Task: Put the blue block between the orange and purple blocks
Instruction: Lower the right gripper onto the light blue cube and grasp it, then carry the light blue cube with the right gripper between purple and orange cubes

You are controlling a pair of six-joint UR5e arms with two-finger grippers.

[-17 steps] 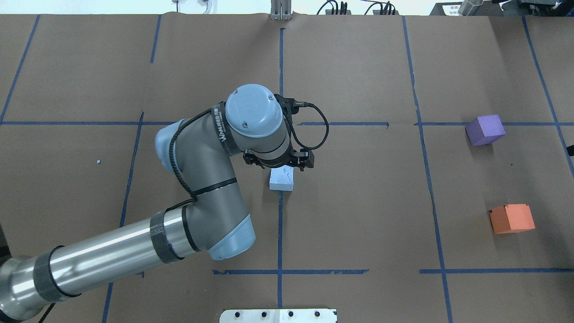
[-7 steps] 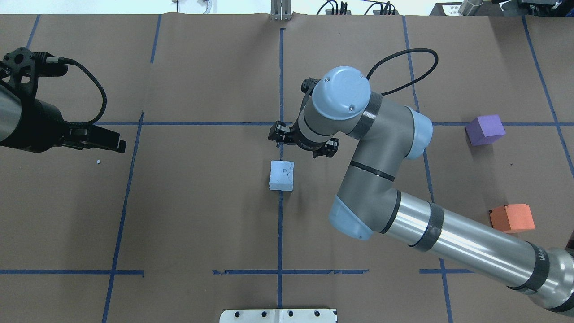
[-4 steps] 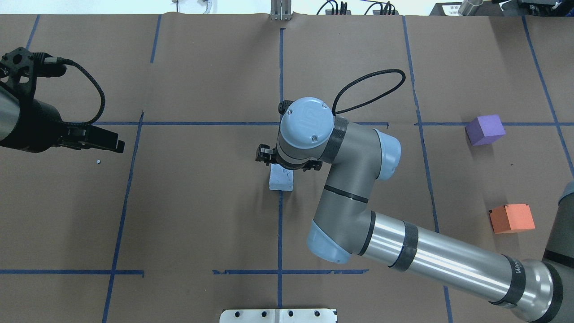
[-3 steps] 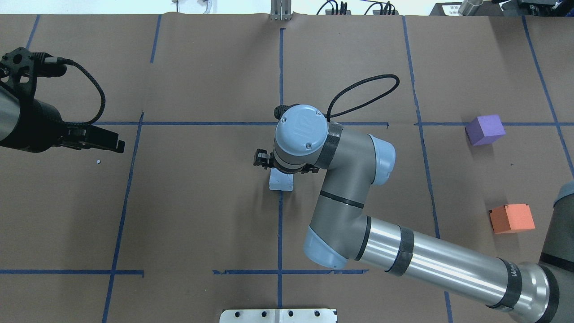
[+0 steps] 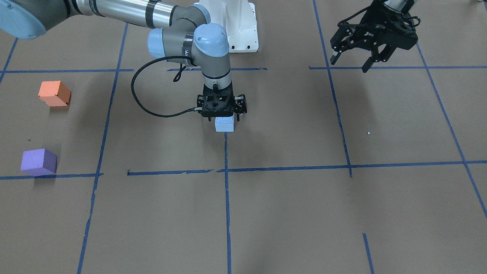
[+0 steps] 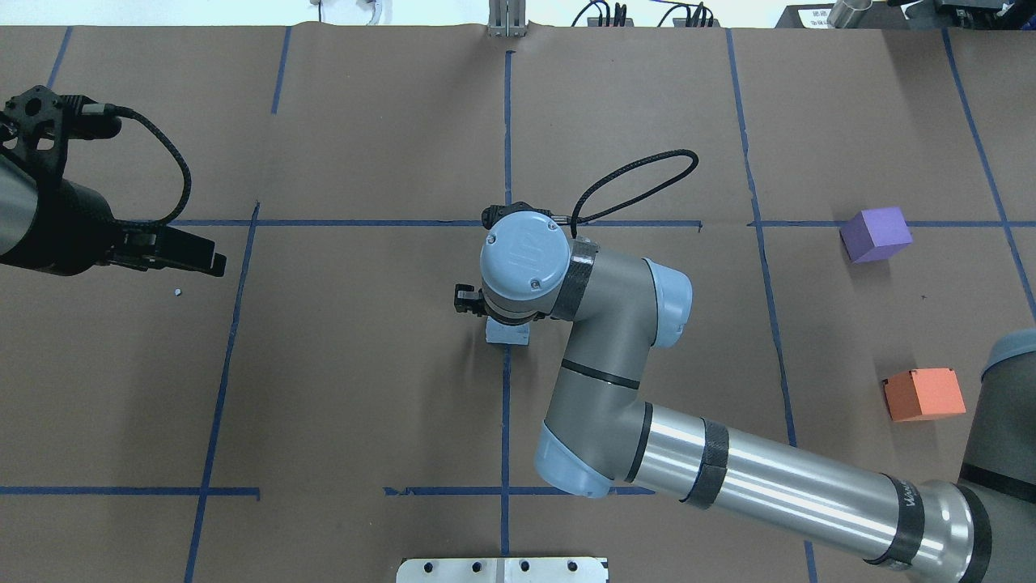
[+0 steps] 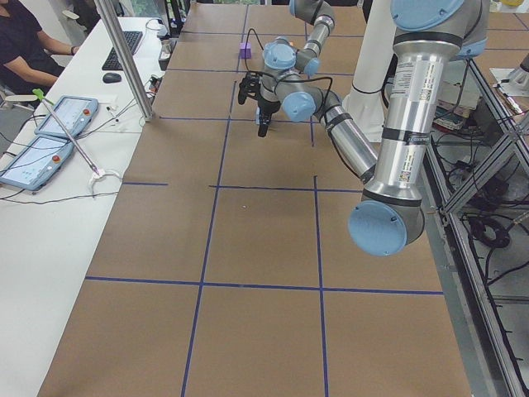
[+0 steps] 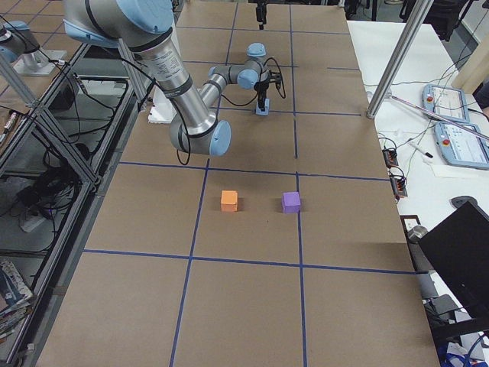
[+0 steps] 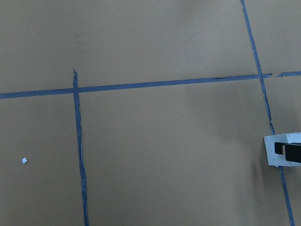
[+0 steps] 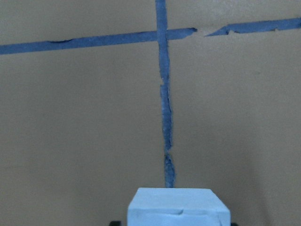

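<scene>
Closest to you, the purple block (image 5: 38,161) sits off to one side. Farther back, the blue block (image 5: 224,125) rests on a tape line (image 5: 226,190). The right gripper (image 5: 223,118) is down over it, jaws spread, a finger on each side, not clamped. The orange block (image 5: 54,93) is behind purple, well apart from blue. Farthest off, the left gripper (image 5: 350,64) hangs spread, holding nothing.

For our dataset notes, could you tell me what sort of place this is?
Probably a robotics lab: a brown-papered table gridded with blue tape, teach pendants on the side bench, and a seated operator.
</scene>
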